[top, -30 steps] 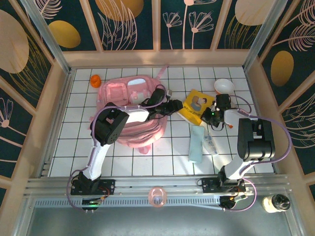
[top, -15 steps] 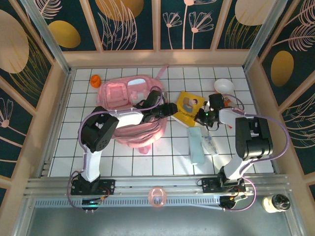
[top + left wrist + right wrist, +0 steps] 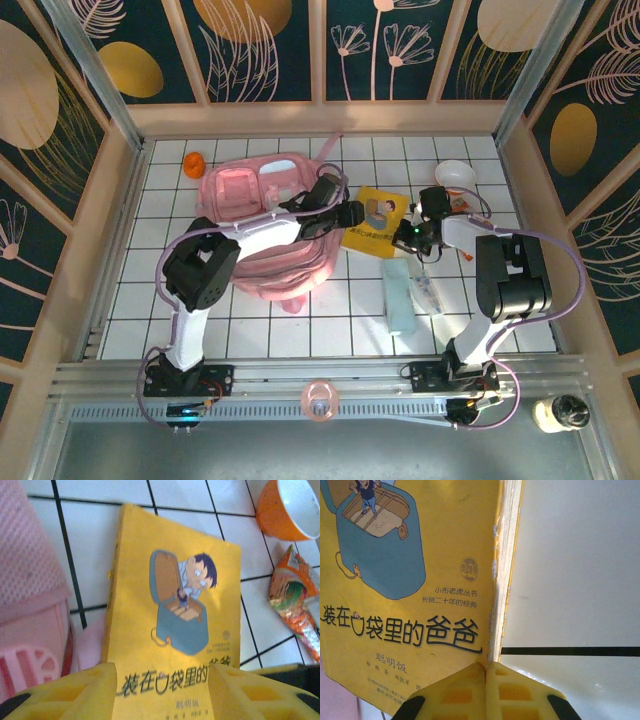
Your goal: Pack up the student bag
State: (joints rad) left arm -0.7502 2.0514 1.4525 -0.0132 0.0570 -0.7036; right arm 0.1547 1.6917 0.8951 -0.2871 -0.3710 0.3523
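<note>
**Book Bracketed, Bag Just to the Left**

Find the student bag [image 3: 250, 215] flat on the tiles, left of centre, partly beneath the left arm. Just right of it, note the yellow book [image 3: 378, 222], long axis running away from the bases with a slight tilt, left edge close beside the pink fabric. Read the left gripper [image 3: 347, 213] as open, fingers [image 3: 75, 690] parted over the book's title end on the bag side. Read the right gripper [image 3: 405, 238] as shut, tips pressed together against the book's right edge; cannot tell whether pinching any cover. Judging the coming move as leftward, book into bag: favour the left arm, nearer the bag. Beware snagging a strap.
</note>
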